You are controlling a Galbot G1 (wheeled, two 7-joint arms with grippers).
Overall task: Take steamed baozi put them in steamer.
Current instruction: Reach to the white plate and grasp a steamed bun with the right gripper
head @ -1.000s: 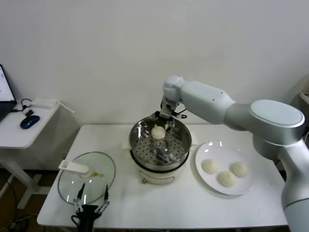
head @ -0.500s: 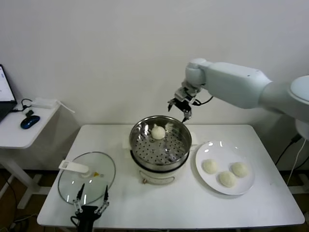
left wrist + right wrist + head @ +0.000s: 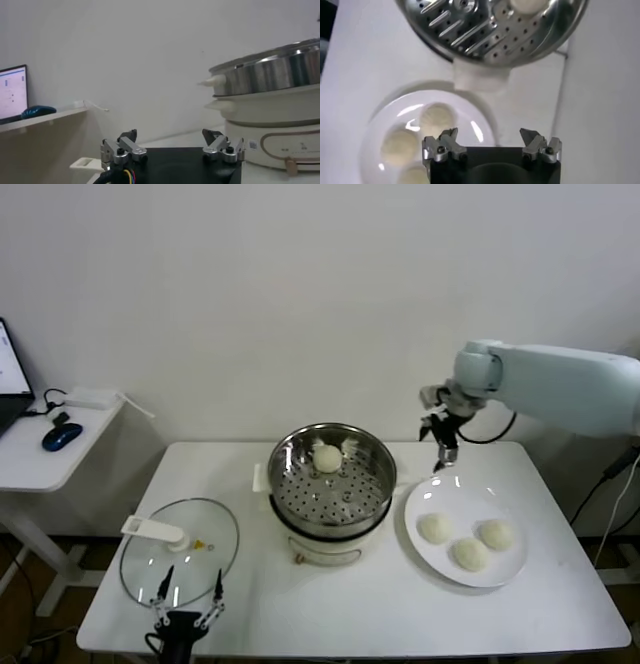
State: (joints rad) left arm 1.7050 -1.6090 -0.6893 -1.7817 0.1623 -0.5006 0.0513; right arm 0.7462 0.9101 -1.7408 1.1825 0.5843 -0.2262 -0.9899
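Observation:
One off-white baozi [image 3: 327,458] lies at the back of the shiny perforated steamer [image 3: 300,494] on its cream cooker base. Three more baozi [image 3: 434,528] [image 3: 470,554] [image 3: 494,534] lie on a white plate [image 3: 445,494] to the steamer's right. My right gripper [image 3: 444,453] is open and empty, held above the plate's far edge, right of the steamer. The right wrist view shows the plate's baozi [image 3: 437,116], the steamer [image 3: 470,35] and my open right gripper [image 3: 490,141]. My left gripper [image 3: 187,601] is open and parked at the table's front left edge.
A round glass lid with a white handle [image 3: 155,531] lies on the table left of the steamer. A side desk with a blue mouse [image 3: 61,435] stands at the far left. The left wrist view shows the cooker base [image 3: 280,140] side-on.
My right gripper, empty, has moved away from the steamer and swung right to above the plate's far edge. The baozi it left stays in the steamer. The left arm has not moved.

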